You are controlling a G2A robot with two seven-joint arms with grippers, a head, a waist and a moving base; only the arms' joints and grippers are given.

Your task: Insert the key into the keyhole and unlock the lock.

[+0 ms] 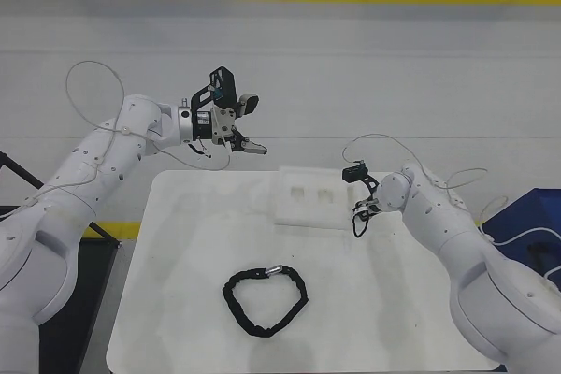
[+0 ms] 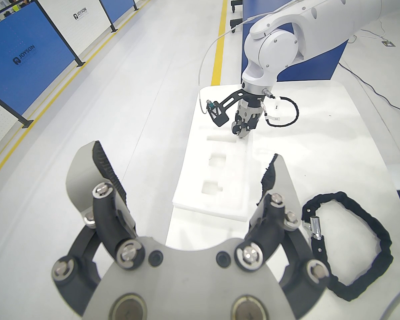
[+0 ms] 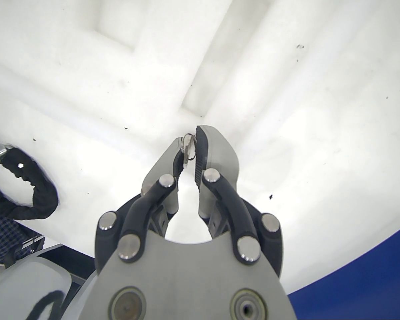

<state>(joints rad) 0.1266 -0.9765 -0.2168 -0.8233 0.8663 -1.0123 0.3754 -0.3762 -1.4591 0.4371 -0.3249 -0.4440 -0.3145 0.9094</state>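
We see the right gripper (image 3: 189, 136) pinching the key (image 3: 187, 153) between its pads, low at the right end of the white foam tray (image 1: 313, 196), which lies at the far side of the table (image 1: 168, 299). The left gripper (image 2: 186, 151) hangs in the air beyond the table's far edge, jaws spread wide with nothing between them. The black chain lock (image 1: 265, 299) lies in a closed loop nearer the robot, well apart from both grippers, its silver cylinder (image 1: 277, 271) on the loop's far side.

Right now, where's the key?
The key is pinched in the right end effector, at the foam tray's right end in the top view, farther back than the chain lock lying mid-table.
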